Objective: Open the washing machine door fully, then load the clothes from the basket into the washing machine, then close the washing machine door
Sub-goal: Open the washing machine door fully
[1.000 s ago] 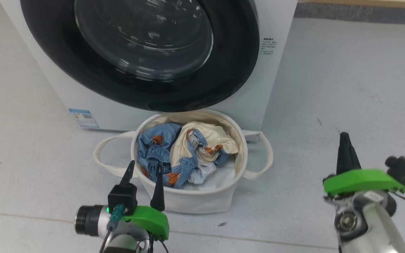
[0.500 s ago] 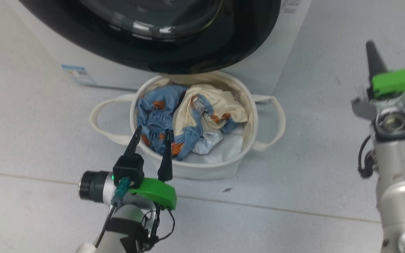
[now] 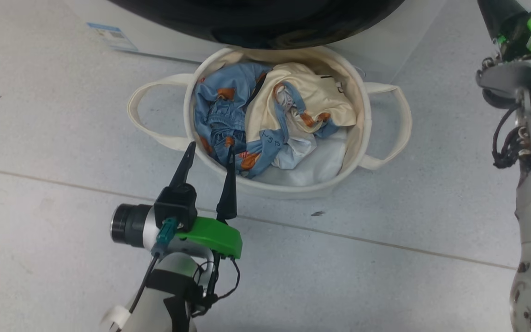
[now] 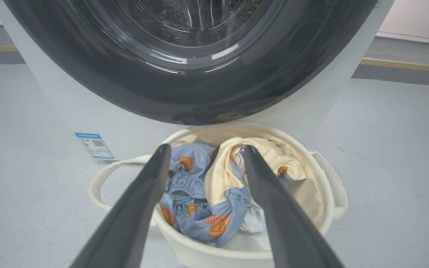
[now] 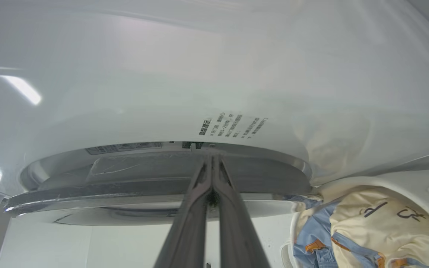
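Left gripper (image 3: 211, 145) is spread wide, nothing held, tips at the near rim of the round cream canvas basket (image 3: 288, 190). Crumpled blue-and-cream clothes (image 3: 247, 115) are heaped inside. Right gripper (image 5: 211, 160) is pressed shut, empty, pointed at the edge of the glossy black washing machine door (image 4: 199, 100) on the white washing machine (image 4: 88, 119).

The basket (image 3: 293, 191) stands on the floor (image 3: 62, 161), just before the washing machine (image 3: 164, 39) and below its door (image 3: 256, 23), with the clothes (image 3: 265, 124) in it. My left gripper (image 3: 211, 146) is at its near-left rim. My right gripper (image 5: 211, 160) is far right, by the door's edge.
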`<state>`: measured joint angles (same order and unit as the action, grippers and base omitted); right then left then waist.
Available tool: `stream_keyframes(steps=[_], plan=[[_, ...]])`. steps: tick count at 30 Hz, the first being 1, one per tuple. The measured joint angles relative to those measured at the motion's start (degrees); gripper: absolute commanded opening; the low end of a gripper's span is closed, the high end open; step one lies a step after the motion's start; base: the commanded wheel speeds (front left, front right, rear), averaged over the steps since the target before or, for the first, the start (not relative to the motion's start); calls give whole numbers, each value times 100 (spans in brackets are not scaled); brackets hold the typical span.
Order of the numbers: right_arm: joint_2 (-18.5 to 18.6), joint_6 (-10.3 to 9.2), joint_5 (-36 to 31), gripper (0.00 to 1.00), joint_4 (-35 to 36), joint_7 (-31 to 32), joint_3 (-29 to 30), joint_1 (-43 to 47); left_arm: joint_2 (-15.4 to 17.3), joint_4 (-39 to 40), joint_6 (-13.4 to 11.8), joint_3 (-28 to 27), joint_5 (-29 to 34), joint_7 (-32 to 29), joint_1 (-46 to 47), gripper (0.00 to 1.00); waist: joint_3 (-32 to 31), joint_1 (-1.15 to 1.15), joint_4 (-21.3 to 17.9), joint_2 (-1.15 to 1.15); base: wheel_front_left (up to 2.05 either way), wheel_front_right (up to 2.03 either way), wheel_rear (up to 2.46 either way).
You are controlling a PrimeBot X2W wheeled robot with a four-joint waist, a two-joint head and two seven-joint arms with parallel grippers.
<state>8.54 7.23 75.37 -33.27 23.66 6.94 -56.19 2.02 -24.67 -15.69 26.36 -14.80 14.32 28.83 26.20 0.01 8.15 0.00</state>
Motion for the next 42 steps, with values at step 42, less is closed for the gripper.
stream_keyframes(steps=[42], plan=[[-13,0,890,0,-159,2086,-247,-973,-3,358,-200,224,-230,25,357,100,857,0,273,0,0,0,0]])
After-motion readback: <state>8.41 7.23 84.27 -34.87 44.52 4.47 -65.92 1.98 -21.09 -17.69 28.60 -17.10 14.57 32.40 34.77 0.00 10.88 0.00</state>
